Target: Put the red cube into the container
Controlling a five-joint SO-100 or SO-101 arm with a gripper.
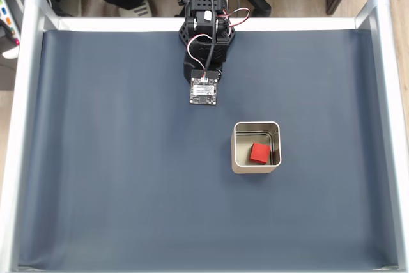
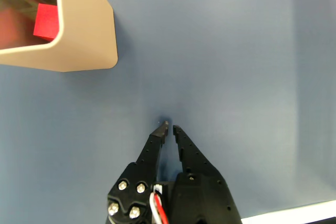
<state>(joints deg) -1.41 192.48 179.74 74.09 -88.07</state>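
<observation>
In the wrist view the gripper (image 2: 169, 126) fills the lower middle of the frame, its two black fingers drawn together until the tips almost touch, with nothing between them: clenched and empty. Under and beyond the tips lies only the bare blue-grey mat (image 2: 220, 66). Farther off, in the upper left corner of that view, a rounded corner of the container (image 2: 79, 40) shows, and the red cube (image 2: 46, 20) peeps over its wall from inside.

The fixed view agrees. The arm (image 1: 206, 36) hangs folded at the top centre, near the table's pale frame (image 1: 383, 94), well apart from the tin (image 1: 255, 167), which sits right of centre. The cube (image 1: 259, 153) rests on the tin's pale floor, toward the right side, its edges turned a little against the walls.

Judging from this, the placing step is done and the arm is parked or nearly so. No further grasp seems called for; at most the arm needs to settle at rest, clear of the tin.
</observation>
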